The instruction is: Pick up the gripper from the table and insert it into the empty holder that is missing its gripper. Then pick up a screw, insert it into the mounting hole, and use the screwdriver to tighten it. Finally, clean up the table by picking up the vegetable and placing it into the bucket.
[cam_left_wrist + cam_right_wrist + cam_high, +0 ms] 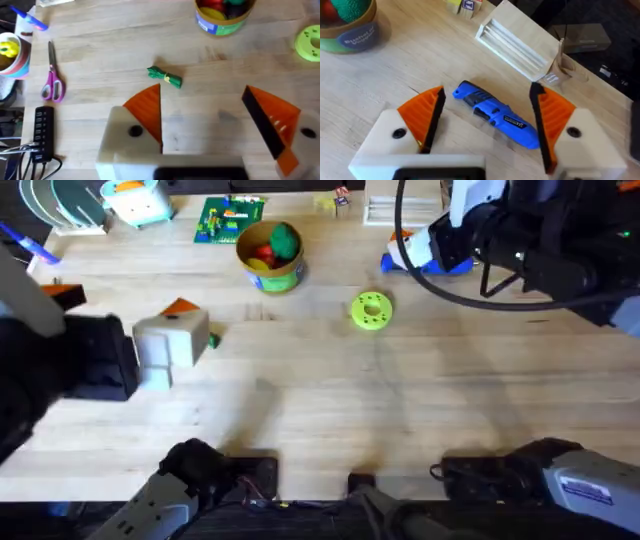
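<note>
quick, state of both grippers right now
left gripper: open, empty, short of the vegetable
right gripper: open, empty, straddling the screwdriver

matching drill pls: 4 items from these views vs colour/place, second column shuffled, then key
1. screwdriver
2. vegetable
3. bucket
4. scissors

A. tan, holds red and green toy produce
B. blue, lying between the right end effector's open fingers
C. purple handles, flat on the table
D. green, loose on the table ahead of the left end effector

Pairs: 1-B, 2-D, 3-A, 4-C
</note>
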